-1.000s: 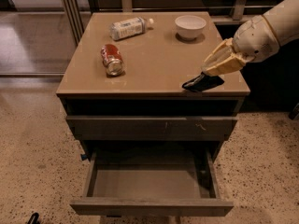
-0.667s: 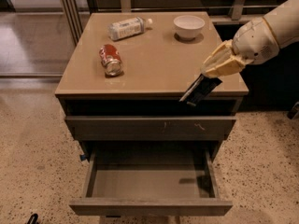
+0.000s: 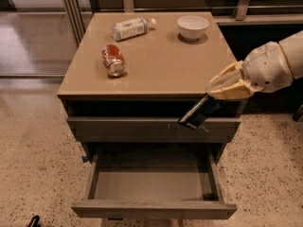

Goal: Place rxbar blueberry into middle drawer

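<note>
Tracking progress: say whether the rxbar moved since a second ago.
Yes: in the gripper, the rxbar blueberry dropped below the tabletop edge, toward the middle drawer.

Pulled-out middle drawer [image 3: 151, 210]: tray open from above. At right, gripper [image 3: 219, 90] holding snack bar [image 3: 199, 113] before upper drawer front [image 3: 118, 129].

Arm [image 3: 277, 66] reaching in from the right, forearm sloping down toward the wrist. Gripper [image 3: 213, 92] points left and slightly down, tan fingers [image 3: 228, 78] pinched on the upper end of the tilted bar [image 3: 199, 113].
</note>
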